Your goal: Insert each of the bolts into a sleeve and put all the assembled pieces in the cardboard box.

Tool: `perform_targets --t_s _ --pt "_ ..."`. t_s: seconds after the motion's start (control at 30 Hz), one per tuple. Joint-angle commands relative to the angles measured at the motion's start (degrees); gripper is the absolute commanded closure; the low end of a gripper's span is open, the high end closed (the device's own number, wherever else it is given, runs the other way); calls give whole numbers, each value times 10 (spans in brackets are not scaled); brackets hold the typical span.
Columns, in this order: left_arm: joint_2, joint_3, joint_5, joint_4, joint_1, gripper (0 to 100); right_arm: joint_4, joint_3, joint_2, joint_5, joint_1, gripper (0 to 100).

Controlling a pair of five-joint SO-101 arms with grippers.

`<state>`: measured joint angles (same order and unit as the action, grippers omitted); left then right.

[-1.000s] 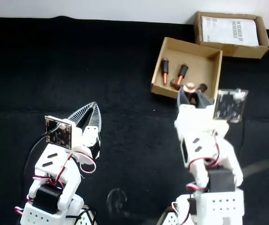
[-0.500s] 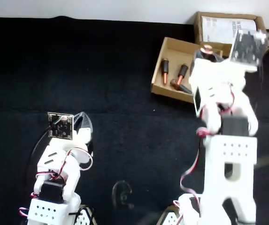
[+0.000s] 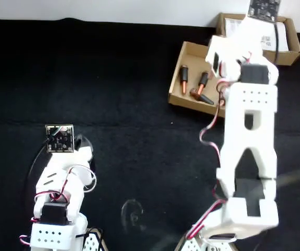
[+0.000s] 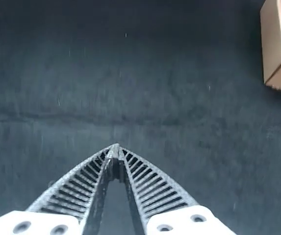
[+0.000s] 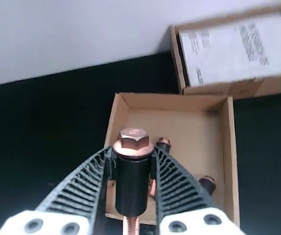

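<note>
Outstretched right arm [image 3: 246, 120]; right pincer [image 5: 131, 152] pinches a black sleeve [image 5: 132, 183], copper bolt [image 5: 133, 139] through it, cardboard box [image 5: 179, 122] beyond. The left pincer [image 4: 114, 149] is pressed together.

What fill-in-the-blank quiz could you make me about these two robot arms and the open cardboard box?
1. The right gripper is shut on a copper-coloured hex-head bolt seated in a ____ cylindrical sleeve.
2. The left gripper is ____ and holds nothing, above the black table.
3. Other bolt-and-sleeve pieces lie inside the open brown ____ box.

Missing words: black; shut; cardboard.
</note>
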<state>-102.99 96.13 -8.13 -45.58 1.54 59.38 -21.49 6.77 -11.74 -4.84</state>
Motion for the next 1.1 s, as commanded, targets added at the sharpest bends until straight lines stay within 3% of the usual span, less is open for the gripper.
perform_targets --t_s 0.0,0.2,1.07 --pt "-3 9 0 -9 4 990 55 -91 67 -55 7 991" --pt "-3 9 0 -11 3 990 110 -186 195 -95 7 991" --pt "-5 9 1 -12 3 988 68 -535 548 -92 66 987"
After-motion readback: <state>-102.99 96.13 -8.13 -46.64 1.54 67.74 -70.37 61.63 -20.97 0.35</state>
